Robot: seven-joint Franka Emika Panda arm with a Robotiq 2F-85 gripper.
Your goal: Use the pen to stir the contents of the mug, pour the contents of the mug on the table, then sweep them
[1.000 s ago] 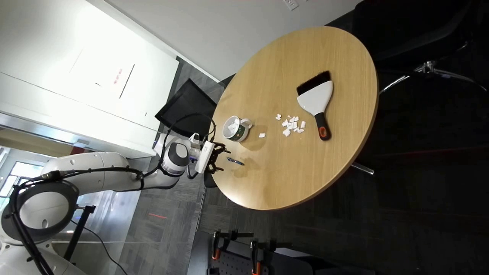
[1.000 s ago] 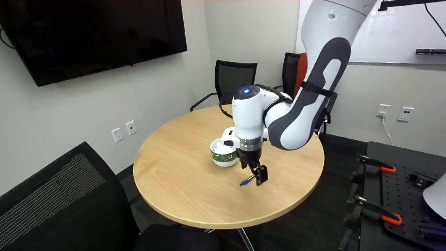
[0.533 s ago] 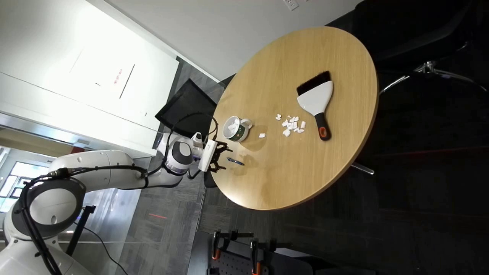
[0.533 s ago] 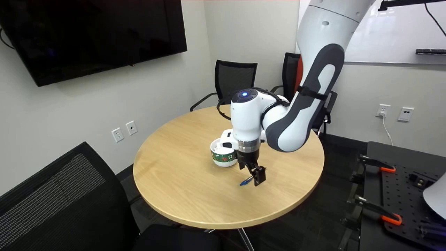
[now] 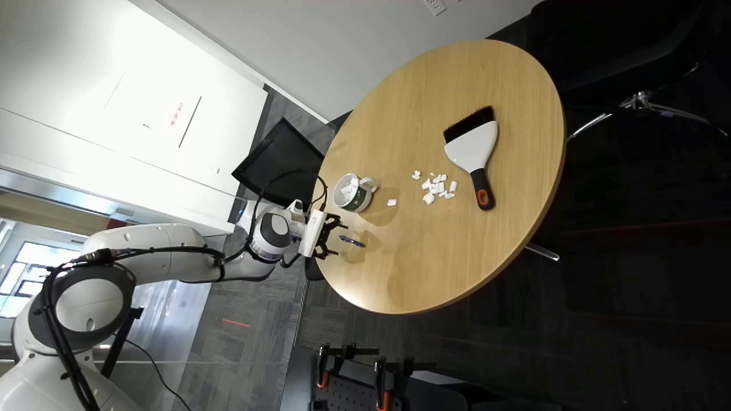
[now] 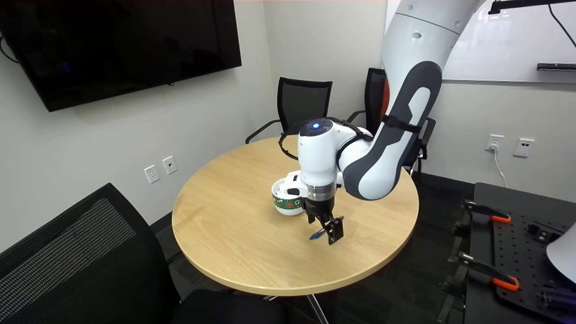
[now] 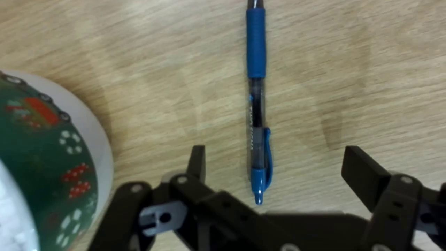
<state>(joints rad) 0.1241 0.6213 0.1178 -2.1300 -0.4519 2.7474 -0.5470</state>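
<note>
Lying on table (image 7: 167,69), blue pen (image 7: 257,101), seen between parted jaws

The claw (image 7: 275,160) has come down slightly, closer to the blue pen (image 7: 257,103).

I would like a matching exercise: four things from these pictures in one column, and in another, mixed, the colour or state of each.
1. click pen
2. mug
3. hand brush
4. fingers

A. black, white, some orange
B. open, gripping nothing
C. green-and-white, holding white bits
D. blue, lying on the table

Pairs: 1-D; 2-C; 3-A; 4-B
</note>
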